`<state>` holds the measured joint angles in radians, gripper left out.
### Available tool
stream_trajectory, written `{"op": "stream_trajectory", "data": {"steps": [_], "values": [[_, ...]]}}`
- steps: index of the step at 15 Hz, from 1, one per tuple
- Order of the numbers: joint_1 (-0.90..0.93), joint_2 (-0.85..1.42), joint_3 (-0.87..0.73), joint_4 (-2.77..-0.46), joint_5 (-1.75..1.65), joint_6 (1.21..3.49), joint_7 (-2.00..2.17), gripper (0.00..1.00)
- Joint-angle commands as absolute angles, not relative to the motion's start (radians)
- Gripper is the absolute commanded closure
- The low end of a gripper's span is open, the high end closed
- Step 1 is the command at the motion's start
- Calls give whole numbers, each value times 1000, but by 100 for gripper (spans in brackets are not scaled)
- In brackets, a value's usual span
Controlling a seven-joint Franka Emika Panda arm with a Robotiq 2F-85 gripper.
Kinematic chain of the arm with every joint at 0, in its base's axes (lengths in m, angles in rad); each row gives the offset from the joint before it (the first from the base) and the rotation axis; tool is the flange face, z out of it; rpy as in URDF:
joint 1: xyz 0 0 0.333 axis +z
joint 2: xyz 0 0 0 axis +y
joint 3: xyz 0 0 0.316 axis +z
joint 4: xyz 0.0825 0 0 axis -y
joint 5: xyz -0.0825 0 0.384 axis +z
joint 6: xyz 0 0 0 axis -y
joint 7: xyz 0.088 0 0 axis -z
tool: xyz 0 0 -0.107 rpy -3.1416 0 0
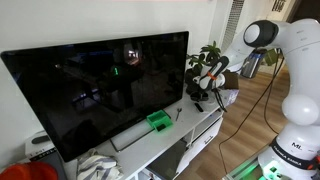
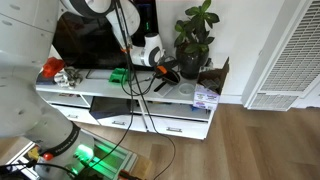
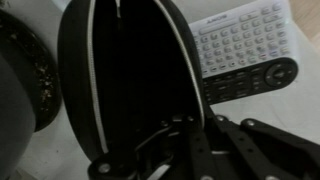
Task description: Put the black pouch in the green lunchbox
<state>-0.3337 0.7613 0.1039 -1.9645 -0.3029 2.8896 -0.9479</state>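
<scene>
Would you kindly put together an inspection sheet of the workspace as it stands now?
Surface: white TV cabinet, crowded on top.
Job's things: black pouch beside the plant pot, not in the green lunchbox, which sits before the TV.
Clutter: keypad remote; grey-and-white cloth; orange items.
Grippers: gripper at the pouch; nearly shut, holding it.
Cables: cables hang across the drawers.
Surroundings: TV, potted plant, wooden floor.

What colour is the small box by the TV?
The box is bright green, clearest in an exterior view.
</scene>
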Motion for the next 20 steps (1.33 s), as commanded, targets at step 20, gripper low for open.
{"op": "stream_trajectory", "data": {"steps": [20], "values": [[-212, 478, 73, -2408, -362, 2962, -1060, 92]]}}
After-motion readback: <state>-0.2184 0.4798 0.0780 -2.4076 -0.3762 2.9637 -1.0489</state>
